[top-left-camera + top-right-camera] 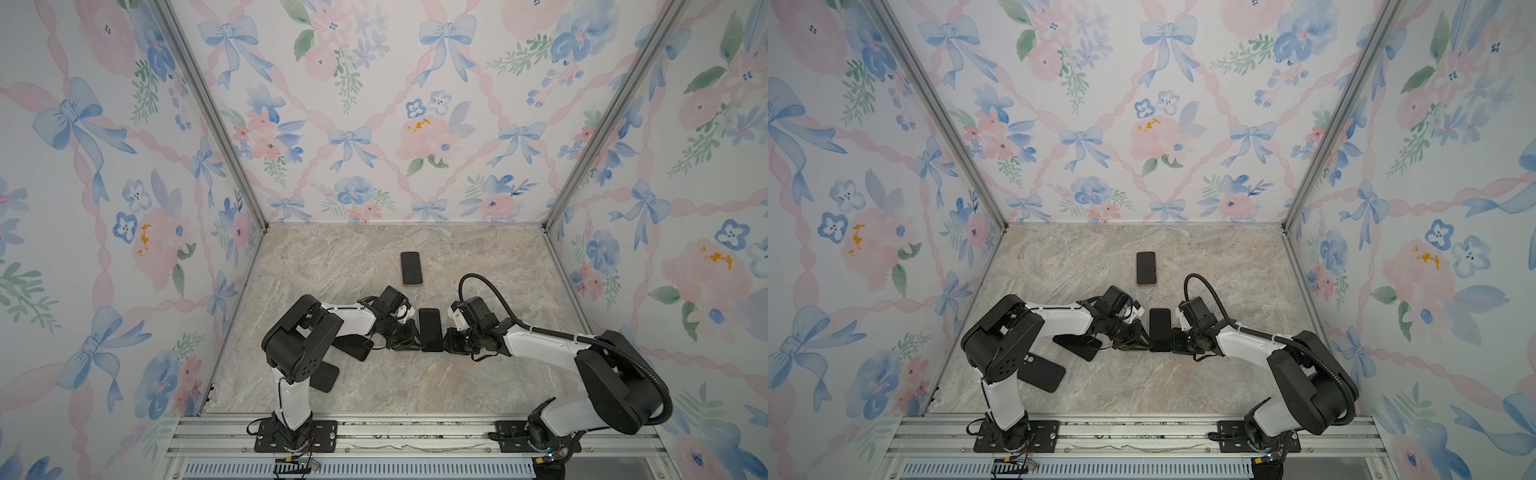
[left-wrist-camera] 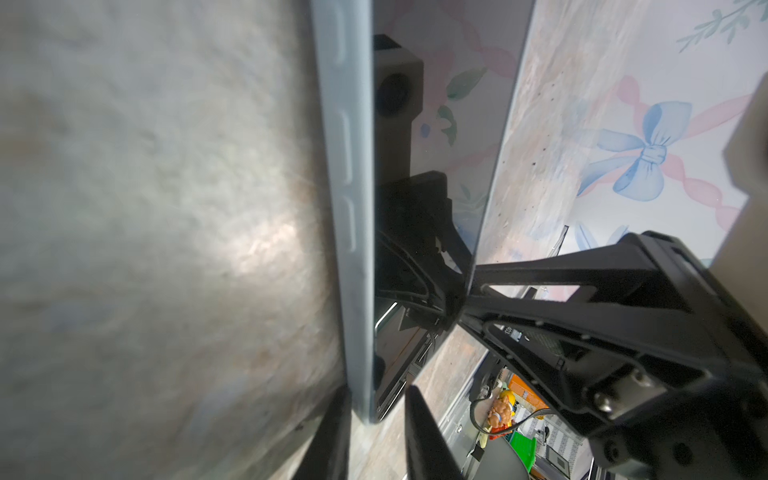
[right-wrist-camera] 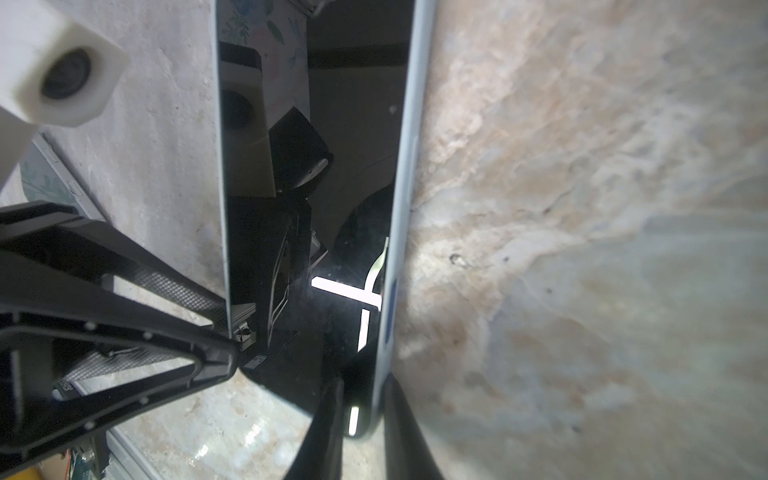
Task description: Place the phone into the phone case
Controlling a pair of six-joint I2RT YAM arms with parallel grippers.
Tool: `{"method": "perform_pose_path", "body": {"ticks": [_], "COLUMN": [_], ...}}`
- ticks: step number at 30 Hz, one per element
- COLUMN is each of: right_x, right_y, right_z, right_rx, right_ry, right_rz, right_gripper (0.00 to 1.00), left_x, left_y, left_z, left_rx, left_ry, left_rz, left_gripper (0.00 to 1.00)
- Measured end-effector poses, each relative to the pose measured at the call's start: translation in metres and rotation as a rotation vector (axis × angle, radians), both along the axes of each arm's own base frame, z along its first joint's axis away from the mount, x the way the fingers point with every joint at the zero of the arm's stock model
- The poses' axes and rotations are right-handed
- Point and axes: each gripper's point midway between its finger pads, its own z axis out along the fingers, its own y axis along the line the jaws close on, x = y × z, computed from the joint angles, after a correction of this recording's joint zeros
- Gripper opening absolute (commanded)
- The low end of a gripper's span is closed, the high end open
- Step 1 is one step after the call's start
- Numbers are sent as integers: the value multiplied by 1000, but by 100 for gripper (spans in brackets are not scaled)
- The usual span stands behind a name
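Two grippers meet at one phone (image 1: 430, 329), which hangs level and screen-up just above the marble table (image 1: 374, 390). The left gripper (image 1: 418, 340) pinches the phone's left long edge close to its near end. In the left wrist view one finger sits under the grey rim and the other lies against the glass. The right gripper (image 1: 444, 338) pinches the opposite long edge at about the same height along the phone, and in the right wrist view its fingers (image 3: 332, 419) straddle the rim the same way. Each wrist view also shows the other gripper's tip touching the far edge of the phone. The dark glass mirrors the wrist cameras and the arms. Straight behind the phone and a little to its left, well apart from it, a spare phone (image 1: 411, 268) with a pinkish rim lies flat, screen up. Left of the phone lie two dark flat cases. The closer case (image 1: 1077, 347) is near the phone and partly hidden by the left arm. The outer case (image 1: 1040, 374) lies farther left and nearer the front, with a round opening at one end, and is also half covered by that arm.
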Motion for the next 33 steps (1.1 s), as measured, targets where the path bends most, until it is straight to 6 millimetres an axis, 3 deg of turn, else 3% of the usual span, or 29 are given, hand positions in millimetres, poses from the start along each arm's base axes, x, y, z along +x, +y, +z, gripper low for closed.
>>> {"method": "perform_pose_path", "body": {"ticks": [6, 16, 18, 22, 27, 33], "right_x": [0, 0, 0, -5, -8, 6], "right_y": [1, 2, 1, 3, -3, 10], "right_z": [-1, 0, 0, 3, 12, 34], "right_rx": [2, 4, -1, -28, -134, -210], "right_ry": [-3, -13, -17, -26, -34, -86], "right_rz": [-6, -15, -14, 10, 12, 11], "right_gripper": [19, 19, 24, 45, 55, 64], "left_x": [0, 0, 0, -2, 0, 17], "left_y": [2, 4, 4, 3, 8, 30], "left_z": [-3, -2, -2, -2, 4, 22], "left_rx": [32, 57, 58, 73, 104, 138], "left_ry": [6, 21, 20, 1, -46, -125], "left_rz": [4, 8, 8, 1, -2, 38], "left_gripper": [12, 8, 10, 15, 25, 39]}}
